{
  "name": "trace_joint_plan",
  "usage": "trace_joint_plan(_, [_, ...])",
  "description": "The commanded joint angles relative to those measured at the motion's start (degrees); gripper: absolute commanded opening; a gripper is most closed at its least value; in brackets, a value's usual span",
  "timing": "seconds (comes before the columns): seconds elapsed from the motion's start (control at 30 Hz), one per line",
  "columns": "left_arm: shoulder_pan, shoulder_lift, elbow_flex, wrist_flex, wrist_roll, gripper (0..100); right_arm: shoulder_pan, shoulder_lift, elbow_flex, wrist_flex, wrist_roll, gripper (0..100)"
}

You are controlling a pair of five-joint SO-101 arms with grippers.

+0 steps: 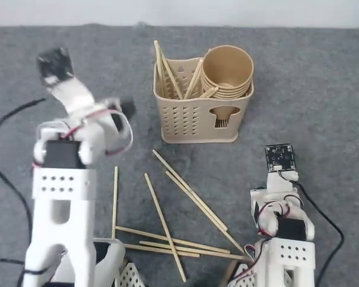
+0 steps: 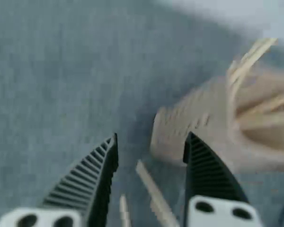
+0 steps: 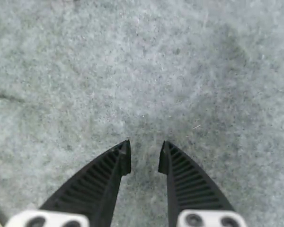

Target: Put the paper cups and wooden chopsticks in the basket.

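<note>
Seven thin, pale wooden loose chopsticks lie on the grey felt-covered bench in the high view. They are scattered and cross one another in the space between the two arms. Several overlap, so the count is approximate. One beige perforated plastic basket stands upright beyond them. In one half of it sits one nested stack of tan paper cups, mouths up. Several rims show, but I cannot tell how many cups there are. About five standing chopsticks lean on end in the other half. The left arm and the right arm stand at the near edge.

In the left wrist view, the left end effector is spread wide, with nothing between its black ribbed fingers. The basket, blurred, stands just ahead of it, past one fingertip, and stick ends poke out of its top. Two of the loose chopsticks lie on the bench under the gap between the fingers.

In the right wrist view, the right end effector hangs over the grey felt. Its fingers are parted by a narrow gap and hold nothing.
</note>
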Motion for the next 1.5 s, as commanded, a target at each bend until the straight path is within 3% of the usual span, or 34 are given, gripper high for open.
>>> trace_joint_plan(0.0, [-0.26, -0.44, 11.47, 1.58, 0.53, 22, 0.92, -1.01, -0.35, -1.36, 1.05, 11.4])
trace_joint_plan(0.27, [2.37, -0.09, 27.3, 0.26, 0.44, 22, 0.84, -1.01, -0.26, -1.19, 1.05, 11.4])
trace_joint_plan(0.5, [7.47, 0.0, 37.49, -10.46, 0.88, 22, 0.75, -1.01, -0.26, -1.01, 1.05, 11.4])
trace_joint_plan(0.8, [13.01, 0.0, 38.02, -15.47, 8.62, 22, 0.84, -1.01, -0.26, -1.01, 1.05, 11.4])
trace_joint_plan(1.47, [12.75, 0.79, 35.91, -15.47, 9.23, 22, 0.84, -1.01, -0.26, -0.92, 1.05, 11.4])
